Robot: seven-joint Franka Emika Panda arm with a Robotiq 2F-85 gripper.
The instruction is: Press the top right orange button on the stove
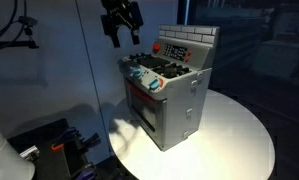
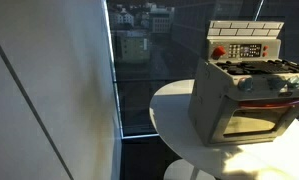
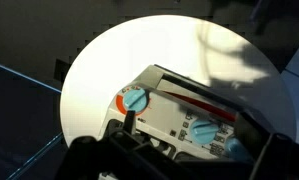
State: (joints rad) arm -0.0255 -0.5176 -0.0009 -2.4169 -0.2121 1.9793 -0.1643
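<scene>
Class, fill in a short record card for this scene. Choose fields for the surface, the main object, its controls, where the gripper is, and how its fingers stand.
surface: round white table
main object: toy stove, standing on the table
controls: red-orange button on the back panel; blue knobs along the front edge
gripper position: gripper above the stove, not touching it
fingers: look apart, holding nothing

Black gripper (image 1: pixel 126 36) of hard, angular links, with two chunky fingers (image 1: pixel 116 38) on a dark wrist block; surface detail is too small to tell. In the wrist view it (image 3: pixel 139 152) appears as a blurred, glossy black mass, perhaps with rounded housings.
</scene>
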